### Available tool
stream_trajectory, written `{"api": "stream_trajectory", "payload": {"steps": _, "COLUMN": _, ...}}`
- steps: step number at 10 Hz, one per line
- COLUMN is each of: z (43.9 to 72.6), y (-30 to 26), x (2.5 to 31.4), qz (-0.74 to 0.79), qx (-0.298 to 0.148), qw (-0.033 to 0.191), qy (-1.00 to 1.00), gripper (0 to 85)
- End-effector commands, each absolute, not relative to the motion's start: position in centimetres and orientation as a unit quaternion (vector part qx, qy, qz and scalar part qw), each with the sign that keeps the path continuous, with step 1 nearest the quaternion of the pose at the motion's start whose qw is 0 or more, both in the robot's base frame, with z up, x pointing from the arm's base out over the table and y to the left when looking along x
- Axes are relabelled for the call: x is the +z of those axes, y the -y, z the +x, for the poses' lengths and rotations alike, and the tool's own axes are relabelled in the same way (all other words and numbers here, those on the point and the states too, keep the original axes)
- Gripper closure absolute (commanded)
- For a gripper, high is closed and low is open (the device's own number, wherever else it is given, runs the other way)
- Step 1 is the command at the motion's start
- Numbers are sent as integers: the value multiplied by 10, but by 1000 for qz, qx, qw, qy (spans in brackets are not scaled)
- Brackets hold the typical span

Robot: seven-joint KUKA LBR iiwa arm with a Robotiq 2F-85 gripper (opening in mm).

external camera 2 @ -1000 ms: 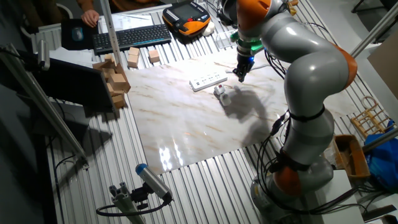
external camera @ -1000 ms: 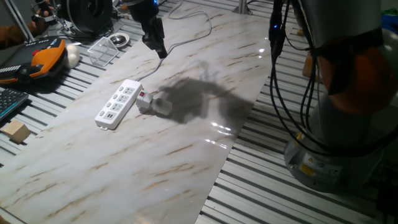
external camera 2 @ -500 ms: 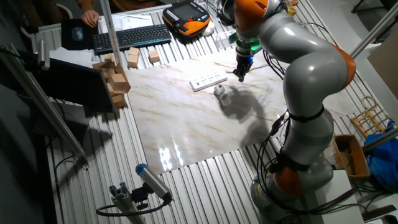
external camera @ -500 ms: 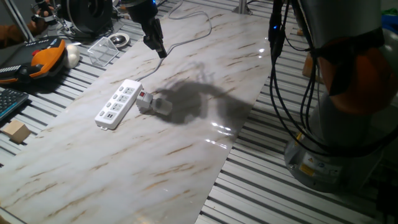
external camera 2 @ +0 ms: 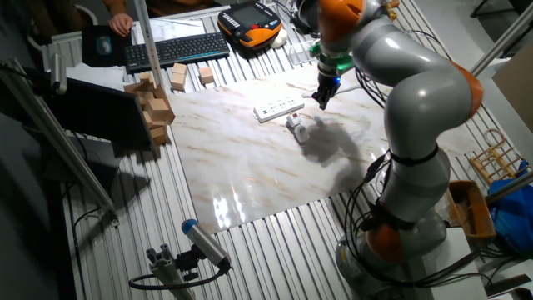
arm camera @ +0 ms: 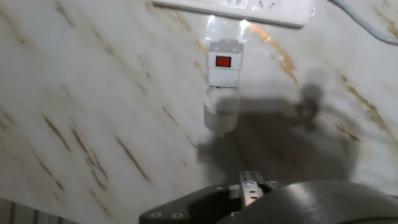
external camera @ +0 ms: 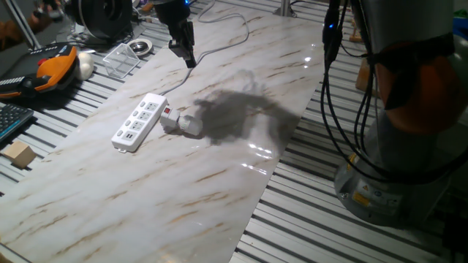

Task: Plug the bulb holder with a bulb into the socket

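Observation:
The socket [external camera: 139, 120] is a long white power strip lying flat on the marble table, and it also shows in the other fixed view [external camera 2: 279, 108]. The bulb holder [external camera: 170, 117], white with a red spot, lies on its side right beside the strip. Its bulb [external camera: 191, 126] points away from the strip. In the hand view the holder [arm camera: 224, 62] and bulb [arm camera: 221, 111] lie just below the strip [arm camera: 249, 6]. My gripper [external camera: 189, 60] hangs above the table beyond the holder, apart from it. Its fingers look shut and hold nothing.
The strip's pale cord [external camera: 227, 40] runs off toward the far edge. An orange tool [external camera: 55, 69], a white ball [external camera: 86, 66] and a clear plastic box [external camera: 121, 58] sit at the far left. A wooden block [external camera: 18, 155] lies left. Keyboard [external camera 2: 175, 50] and wooden blocks [external camera 2: 154, 104] stand off the table.
The arm has shifted slightly and its shadow on the table moved with it. The gripper stays almost in place above the table. The holder and the strip have not moved.

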State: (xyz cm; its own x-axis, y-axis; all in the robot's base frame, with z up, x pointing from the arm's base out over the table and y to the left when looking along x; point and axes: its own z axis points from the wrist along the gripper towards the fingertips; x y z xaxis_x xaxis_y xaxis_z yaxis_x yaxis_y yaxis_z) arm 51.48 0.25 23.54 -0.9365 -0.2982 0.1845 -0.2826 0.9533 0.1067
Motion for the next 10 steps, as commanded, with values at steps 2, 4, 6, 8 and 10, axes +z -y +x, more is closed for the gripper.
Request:
{"api": "stream_trajectory", "payload": {"steps": 2, "z": 515, "y": -2, "x": 235, "qz": 151, "qx": -55, "qw": 135, "qy": 978, "gripper": 850}}
{"api": "stream_trajectory", "payload": {"steps": 4, "z": 515, "y": -2, "x": 235, "qz": 152, "qx": -41, "qw": 143, "qy": 977, "gripper": 850}}
{"api": "stream_trajectory", "payload": {"steps": 6, "z": 515, "y": -2, "x": 235, "qz": 158, "qx": -28, "qw": 125, "qy": 979, "gripper": 850}}
{"api": "stream_trajectory", "payload": {"steps": 8, "z": 515, "y": -2, "x": 235, "qz": 131, "qx": -30, "qw": 119, "qy": 984, "gripper": 680}}
{"api": "stream_trajectory", "payload": {"steps": 10, "z": 522, "y": -23, "x": 222, "qz": 114, "qx": -5, "qw": 80, "qy": 990, "gripper": 340}}
